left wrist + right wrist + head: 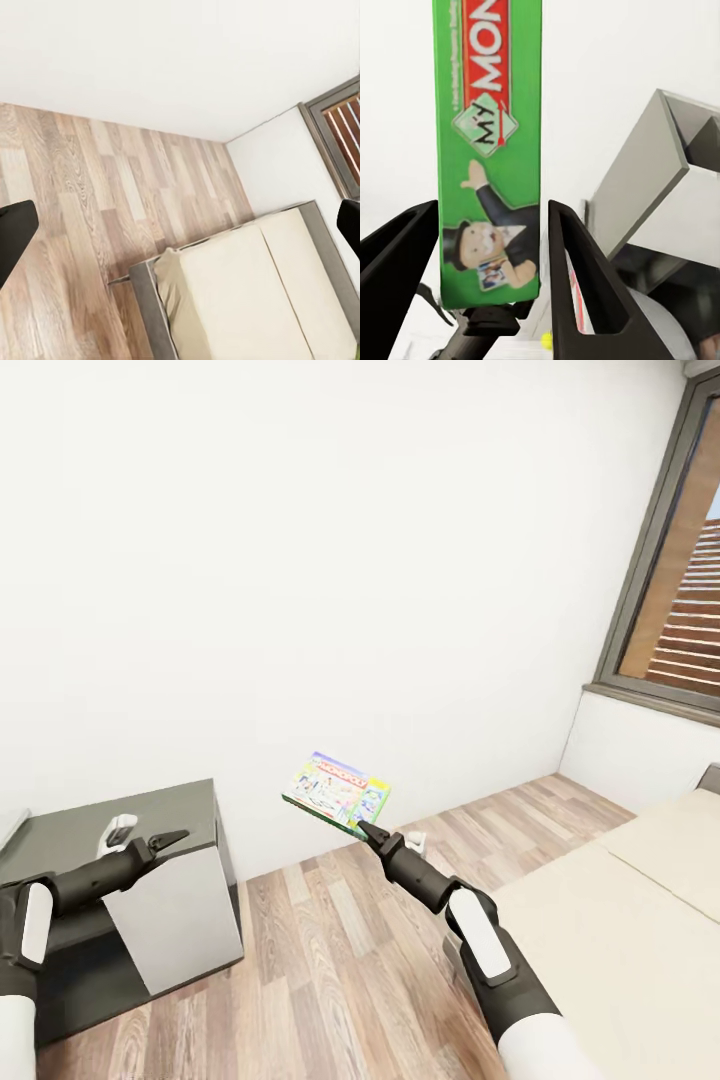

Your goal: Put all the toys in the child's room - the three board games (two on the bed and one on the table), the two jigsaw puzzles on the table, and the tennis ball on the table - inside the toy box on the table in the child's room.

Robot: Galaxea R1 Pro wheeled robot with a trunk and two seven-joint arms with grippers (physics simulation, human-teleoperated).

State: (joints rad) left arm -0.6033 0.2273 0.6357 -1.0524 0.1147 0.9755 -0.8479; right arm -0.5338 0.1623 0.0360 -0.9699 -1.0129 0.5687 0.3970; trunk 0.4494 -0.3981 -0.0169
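My right gripper [370, 830] is shut on the near edge of a Monopoly board game [337, 790], a green-edged flat box with a white, colourful top. It holds the box in the air above the wood floor, in front of the white wall. In the right wrist view the box's green edge [489, 150] stands clamped between the two black fingers [577, 277]. My left gripper [168, 841] hovers open over a low dark grey unit, holding nothing. The bed [620, 930] with its beige mattress lies at the right. The toy box and most of the table are out of view.
A low dark grey unit [90, 820] with a white panel stands at the left against the wall. A dark-framed window [670, 610] is at the right. Wood-plank floor [330, 960] runs between the unit and the bed [247, 300].
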